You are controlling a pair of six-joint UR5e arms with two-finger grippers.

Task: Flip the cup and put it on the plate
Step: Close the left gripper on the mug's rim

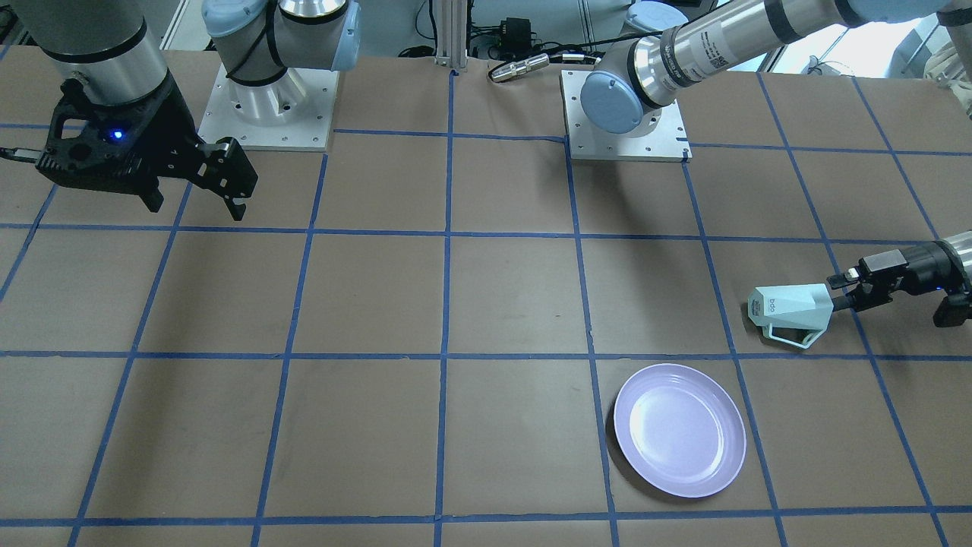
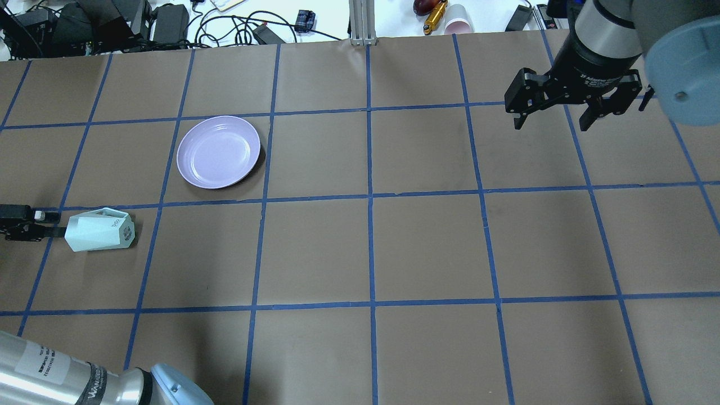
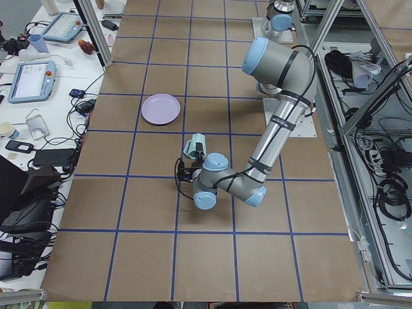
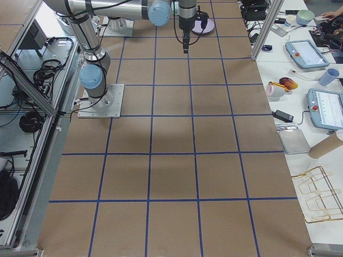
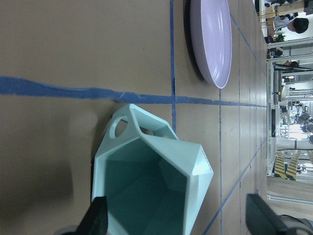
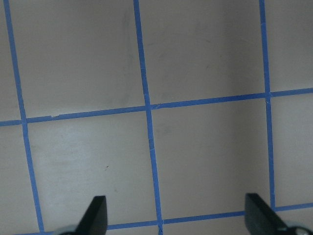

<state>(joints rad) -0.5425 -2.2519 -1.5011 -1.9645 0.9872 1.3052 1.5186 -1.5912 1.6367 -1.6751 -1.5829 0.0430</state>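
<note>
The brown tabletop (image 2: 427, 247), carrying a grid of blue tape lines (image 2: 369, 197), is filling most of every view. The right end effector (image 2: 551, 125) is hanging above it on the robot's right side, well apart from both task things. Its fingers (image 6: 98, 218) are standing wide apart, with only paper and tape showing between them.

The left end effector (image 2: 57, 223) is reaching in low and level at the tabletop's left edge, just beside the cup (image 2: 98, 230). It too is holding its fingers (image 5: 98, 218) spread. One is showing at the edge of the rim and the other well outside it. Whether either is touching the rim I cannot tell.

The plate (image 2: 218, 152) is sitting flat in its own square. The cup is lying on its side in the neighbouring square, across a tape line from the plate and apart from it. Its mouth is facing the left end effector, and its handle (image 1: 790, 334) is pointing toward the plate's side. Small dark lettering (image 1: 768, 307) is showing near its base.
</note>
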